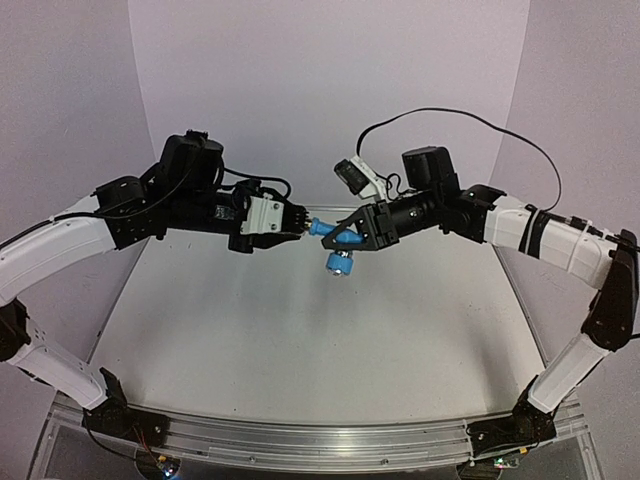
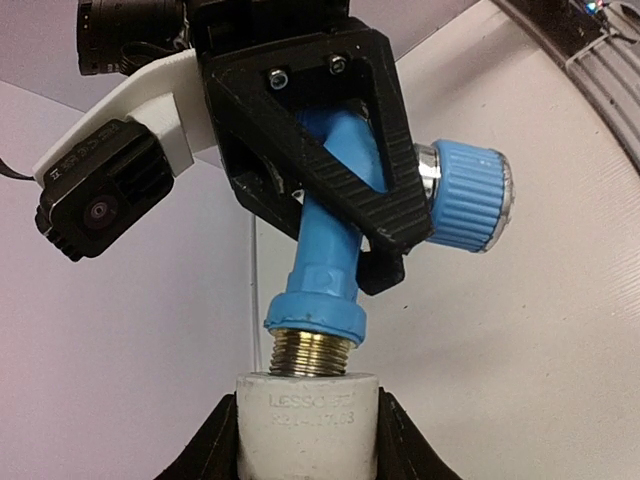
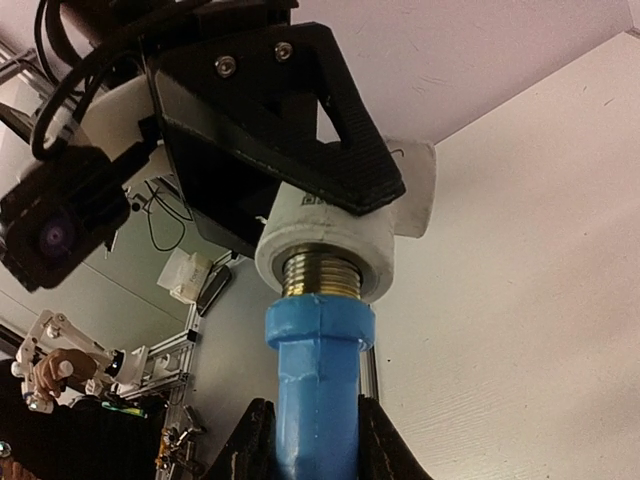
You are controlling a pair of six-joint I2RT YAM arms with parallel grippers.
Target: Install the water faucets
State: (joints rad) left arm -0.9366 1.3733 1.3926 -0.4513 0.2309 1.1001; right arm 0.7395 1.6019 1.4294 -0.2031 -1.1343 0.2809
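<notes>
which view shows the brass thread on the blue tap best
Left wrist: the brass thread sits centred and sharp between blue tap and white fitting. Right wrist shows it partly shadowed; top external, too small.

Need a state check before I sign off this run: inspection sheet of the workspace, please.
surface: white table, aluminium rail along its near edge.
job's things: blue tap and white pipe fitting held in mid-air, end to end; the tap's brass thread sits at the fitting's mouth, several turns exposed.
clutter: nothing seen.
grippers: left gripper shut on the fitting; right gripper shut on the tap body.
cables: black cable loops above the right arm; black leads at the left wrist.
surroundings: pale walls; metal frame beyond the table, blurred.
</notes>
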